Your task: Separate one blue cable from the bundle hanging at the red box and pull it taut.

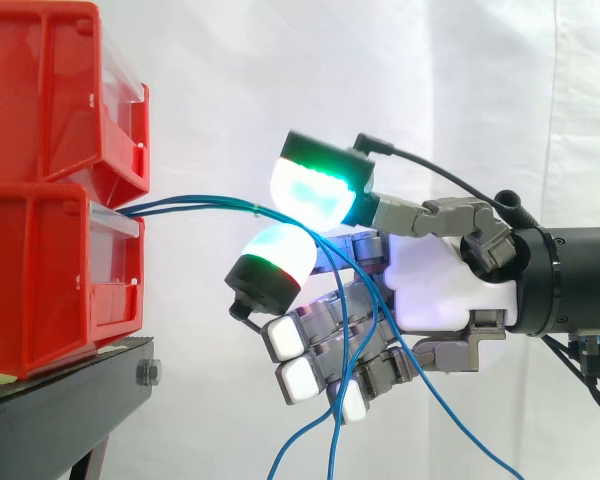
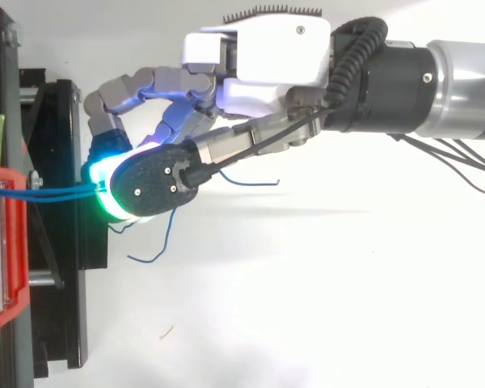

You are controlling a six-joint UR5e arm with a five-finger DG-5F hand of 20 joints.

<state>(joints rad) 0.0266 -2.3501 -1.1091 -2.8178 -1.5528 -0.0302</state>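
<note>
Robot's white multi-fingered hand (image 1: pixel 440 280) pinches the thin blue cables (image 2: pixel 65 192) between green-glowing fingertip pads (image 1: pixel 310 190), near the stacked red plastic bins (image 1: pixel 40 270), seemingly to draw a strand level; loose ends dangle below.

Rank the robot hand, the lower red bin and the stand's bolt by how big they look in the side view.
Largest: robot hand, pinching the blue cables.
Then: lower red bin, though the left edge cuts it off, so unsure.
Smallest: bolt.
</note>
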